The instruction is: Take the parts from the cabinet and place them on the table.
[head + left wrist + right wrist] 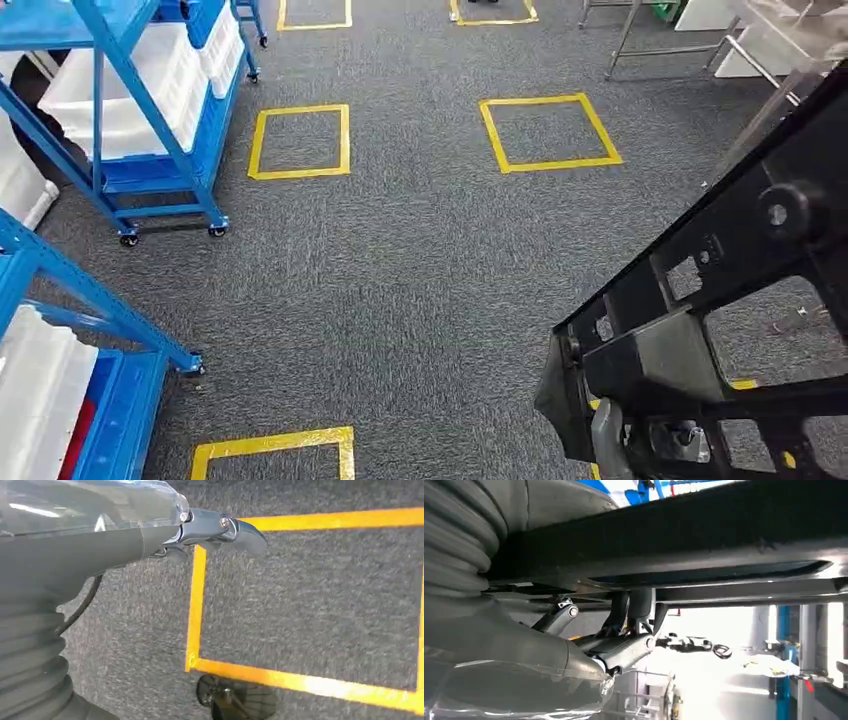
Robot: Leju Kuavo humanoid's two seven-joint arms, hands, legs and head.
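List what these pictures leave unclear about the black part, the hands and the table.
- Black frame part: head view, cut off by the right and bottom edges; its full shape is unknown.
- Right hand: right wrist view, its fingers reach up behind the part, so the exact grip is hidden.
- Left hand: left wrist view, only fingertips above the carpet, past the cover.
- Table: head view, only metal legs at the top edge; the surface is cut off.

Open grey carpet (420,270) marked with yellow tape squares (300,142) fills the middle, giving free passage. Blue wheeled racks (150,120) holding white bins block the left side. At near right, a large black frame part (720,330) stands in the way, with metal table legs (640,40) at far right.
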